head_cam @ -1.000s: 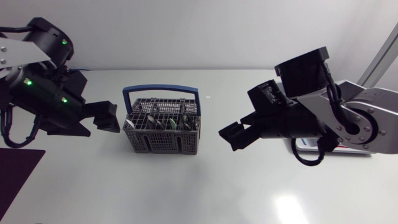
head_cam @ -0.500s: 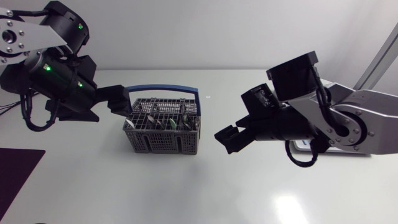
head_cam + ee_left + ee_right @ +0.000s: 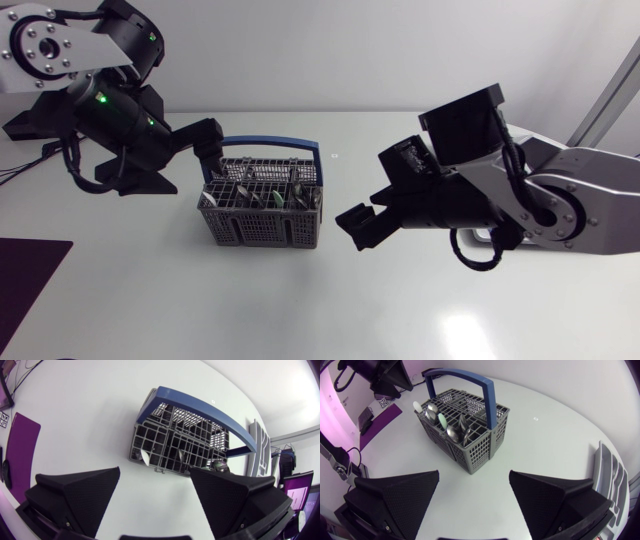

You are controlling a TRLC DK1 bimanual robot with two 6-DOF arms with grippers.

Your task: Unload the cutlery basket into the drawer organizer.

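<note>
Head view: the cutlery basket is sitting mid-table with its long axis running left to right, and its blue handle is arching along that axis. The left gripper is hanging at the basket's left end, close by the handle's foot. The right gripper is hovering off the basket's right end with a clear strip of table between them. The left arm is the nearer one, so the first pick is probably falling to it. A purple mat is lying at the table's left edge. Left wrist view: the fingers are standing wide apart and gripping nothing. The basket is lying just ahead of them, its long wall facing the gripper, with a pale utensil tip showing at that wall. The drawer organizer is lying beyond the basket's far end, so anything lifted here is having to travel past the whole basket. Right wrist view: these fingers are also spread and empty. The basket is standing ahead of them and apart, with spoons leaning bowl-up inside, and the organizer is lying near the gripper, off to one side. Against the earlier frames: the left gripper is closing in — from well apart on the basket's left to its rim — and climbing. The right gripper is creeping nearer the right end, and the basket is not shifting.
</note>
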